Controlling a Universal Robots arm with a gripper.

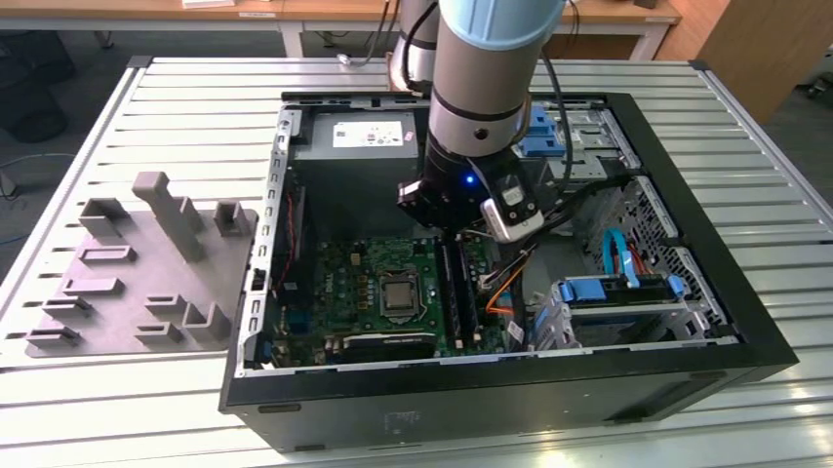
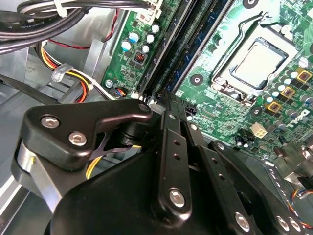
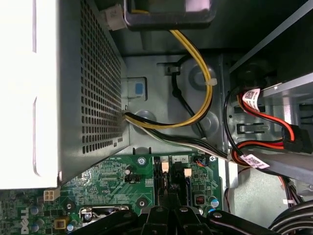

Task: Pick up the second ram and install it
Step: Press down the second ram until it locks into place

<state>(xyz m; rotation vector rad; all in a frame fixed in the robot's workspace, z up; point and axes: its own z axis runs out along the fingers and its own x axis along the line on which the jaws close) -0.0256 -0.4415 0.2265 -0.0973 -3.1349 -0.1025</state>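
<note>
My gripper (image 1: 450, 232) is low inside the open computer case, at the end of the black memory slots (image 1: 456, 288) nearest the power supply. Its fingers (image 2: 168, 142) are drawn together, shut, with the tips (image 3: 168, 198) at the slots' end. In the second wrist view a thin blue-green board edge, the second ram (image 2: 195, 46), lies along the slots and runs away from the fingertips. I cannot tell whether the tips touch it. The processor socket (image 2: 254, 61) sits beside the slots.
A grey fixture block (image 1: 143, 268) with upright posts stands outside the case on the exterior view's left. The power supply (image 3: 73, 88), yellow and black cables (image 3: 195, 98) and red cables (image 3: 274, 132) crowd the slots' end. A grey metal drive cage (image 1: 625, 292) with blue clips stands in the case's right.
</note>
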